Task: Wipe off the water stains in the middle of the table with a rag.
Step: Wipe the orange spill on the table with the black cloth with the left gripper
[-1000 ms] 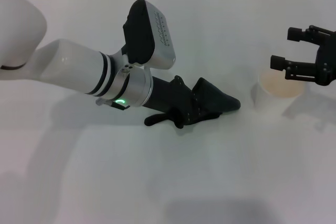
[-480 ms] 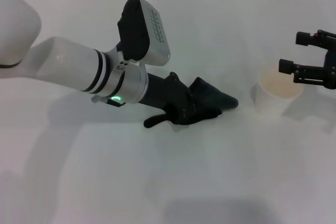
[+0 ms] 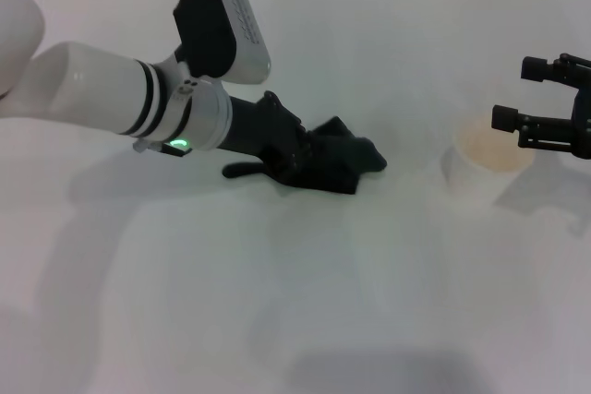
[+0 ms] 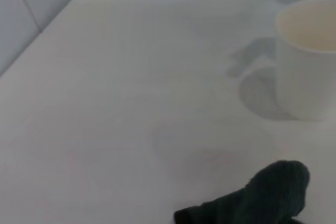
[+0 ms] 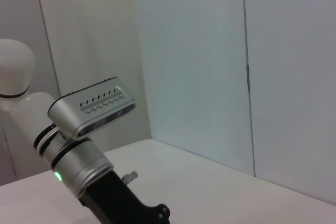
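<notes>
I am pressing the rag (image 3: 328,161) flat against the table (image 3: 305,302) with my left gripper (image 3: 294,156), because a wipe only works if the cloth is dragging across the surface rather than hanging above it. My left jaws are clamped on the rag's near end — the bulk of the cloth is spreading out past my fingertips toward the paper cup (image 3: 488,165), and 1 thin tail is trailing out beside my wrist. In my left wrist view the rag's dark tip (image 4: 262,195) is lying just beside a faint pinkish smear (image 4: 210,157), which I am taking for what is left of the water stains. My right gripper (image 3: 547,99) is hovering idle over the cup's far rim — its 2 fingers are spread apart and holding nothing.
</notes>
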{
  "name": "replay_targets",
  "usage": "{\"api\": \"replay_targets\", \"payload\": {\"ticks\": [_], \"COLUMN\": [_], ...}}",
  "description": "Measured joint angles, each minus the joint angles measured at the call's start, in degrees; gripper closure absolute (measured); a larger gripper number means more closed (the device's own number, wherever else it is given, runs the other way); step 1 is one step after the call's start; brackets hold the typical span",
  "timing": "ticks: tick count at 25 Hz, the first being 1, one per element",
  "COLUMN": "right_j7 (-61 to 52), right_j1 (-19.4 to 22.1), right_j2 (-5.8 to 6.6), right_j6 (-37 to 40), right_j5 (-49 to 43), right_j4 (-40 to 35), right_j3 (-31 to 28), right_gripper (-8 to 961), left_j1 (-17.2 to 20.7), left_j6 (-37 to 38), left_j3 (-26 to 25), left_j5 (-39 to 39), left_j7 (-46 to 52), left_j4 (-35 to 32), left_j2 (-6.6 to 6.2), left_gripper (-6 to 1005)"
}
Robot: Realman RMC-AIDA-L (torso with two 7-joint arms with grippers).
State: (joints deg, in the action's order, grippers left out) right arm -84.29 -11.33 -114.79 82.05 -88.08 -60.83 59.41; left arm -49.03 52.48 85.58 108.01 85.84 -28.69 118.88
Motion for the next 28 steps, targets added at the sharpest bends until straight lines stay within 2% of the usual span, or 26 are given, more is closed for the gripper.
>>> {"api": "replay_targets", "payload": {"ticks": [9, 20, 22, 28], "right_j7": [0.00, 0.05, 0.06, 0.14], "right_j1": [0.00, 0.00, 0.00, 0.00], "right_j2": [-0.07, -0.14, -0.16, -0.17], "right_j6": [0.33, 0.49, 0.49, 0.96], "right_j5": [0.00, 0.01, 0.08, 0.29], "right_j4": [0.01, 0.01, 0.01, 0.01], "right_j3": [0.01, 0.12, 0.23, 0.23], "right_gripper": [96, 96, 96, 95], "left_j1": [0.28, -0.69, -1.08, -1.34], "left_j6": [-0.03, -0.07, -0.03, -0.19], "left_j3": [-3.53, -3.36, -2.21, 5.87], "left_j5": [4.37, 4.56, 3.50, -2.73], "left_j7": [1.23, 0.80, 0.70, 0.56], "left_j4": [-2.52, -2.76, -2.78, -2.79], "left_j2": [0.01, 0.74, 0.92, 0.98], "left_gripper": [868, 865, 864, 862]}}
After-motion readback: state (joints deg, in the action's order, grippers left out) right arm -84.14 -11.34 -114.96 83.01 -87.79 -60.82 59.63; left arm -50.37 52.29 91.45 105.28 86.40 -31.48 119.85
